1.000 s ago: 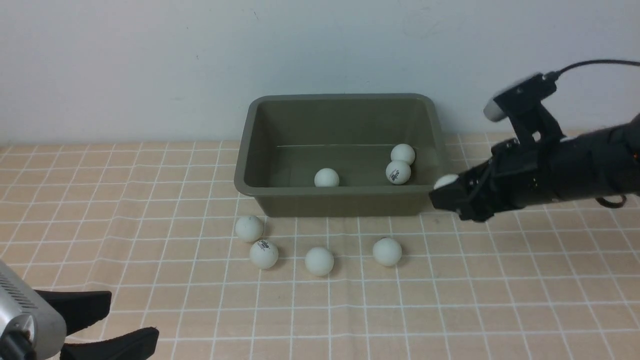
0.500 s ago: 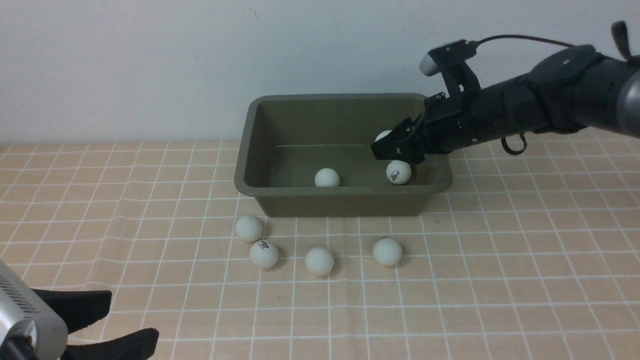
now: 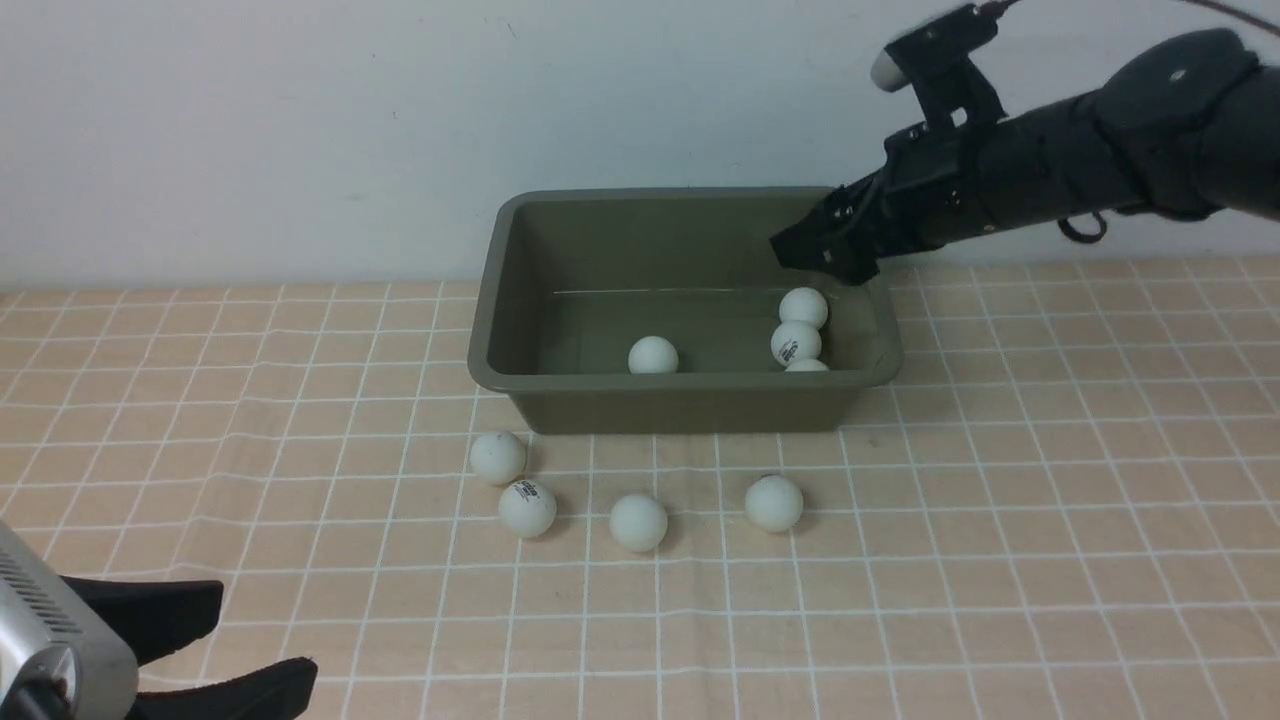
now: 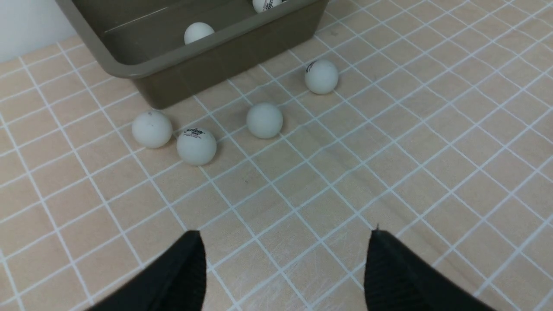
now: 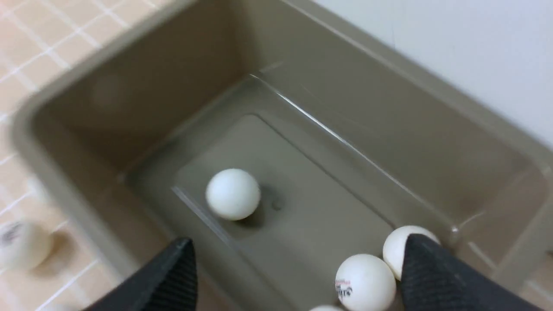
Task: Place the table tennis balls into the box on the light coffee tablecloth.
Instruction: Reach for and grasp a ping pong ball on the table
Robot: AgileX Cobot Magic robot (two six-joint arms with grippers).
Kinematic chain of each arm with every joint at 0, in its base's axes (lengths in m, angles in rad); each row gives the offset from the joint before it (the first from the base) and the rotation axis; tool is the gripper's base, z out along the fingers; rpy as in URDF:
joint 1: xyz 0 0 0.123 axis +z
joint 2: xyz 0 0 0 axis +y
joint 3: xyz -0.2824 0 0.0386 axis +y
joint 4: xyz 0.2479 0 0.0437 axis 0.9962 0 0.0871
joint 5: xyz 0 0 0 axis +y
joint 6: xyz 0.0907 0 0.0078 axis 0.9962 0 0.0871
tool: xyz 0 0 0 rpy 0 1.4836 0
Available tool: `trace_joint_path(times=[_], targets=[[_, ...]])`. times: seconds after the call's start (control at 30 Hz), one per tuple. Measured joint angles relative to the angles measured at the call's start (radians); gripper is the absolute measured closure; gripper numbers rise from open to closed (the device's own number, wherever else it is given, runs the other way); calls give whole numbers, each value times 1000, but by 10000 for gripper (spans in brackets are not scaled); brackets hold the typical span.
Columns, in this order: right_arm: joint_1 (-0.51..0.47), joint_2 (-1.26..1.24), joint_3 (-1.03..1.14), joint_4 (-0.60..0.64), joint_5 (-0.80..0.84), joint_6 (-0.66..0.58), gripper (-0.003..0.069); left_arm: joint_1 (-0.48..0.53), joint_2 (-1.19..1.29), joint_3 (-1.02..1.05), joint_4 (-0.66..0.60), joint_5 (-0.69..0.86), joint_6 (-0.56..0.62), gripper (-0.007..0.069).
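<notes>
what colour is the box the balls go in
Olive green box, plain; clearest in the front view.

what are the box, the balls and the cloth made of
Box: likely moulded plastic, olive, semi-matte; rounded corners and a soft glare line inside.
Balls: probably thin plastic, white, matte; no highlights, and some have printed marks.
Cloth: looks like woven fabric, matte; slightly creased.

Box (image 3: 690, 410): olive plastic, smooth, faint sheen along floor ridge
Balls (image 3: 638, 522): white plastic, matt, some with black print
Cloth (image 3: 1000, 560): peach-beige fabric, matt, lightly creased
Left gripper (image 4: 285, 232): pads (image 4: 397, 268) black, finely ribbed, matt
Left arm housing (image 3: 50, 640): silver, satin, metal-looking
</notes>
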Motion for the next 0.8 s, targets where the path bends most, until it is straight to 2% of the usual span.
trace_joint_path(times=[0.2,0.23,0.43,0.53,0.67,0.8], targets=[[0,-146,0,-208,79,178,111,0,0,0,0,-2,0,211],[0,-191,0,-275,104,245,111,0,0,0,0,-3,0,211],[0,-337,9,-385,202,418,112,0,0,0,0,-4,0,211],[15,-425,100,-433,225,481,112,0,0,0,0,-4,0,211],[54,-527,349,-444,105,544,112,0,0,0,0,-8,0,211],[131,-564,581,-390,-90,555,112,0,0,0,0,-22,0,211]])
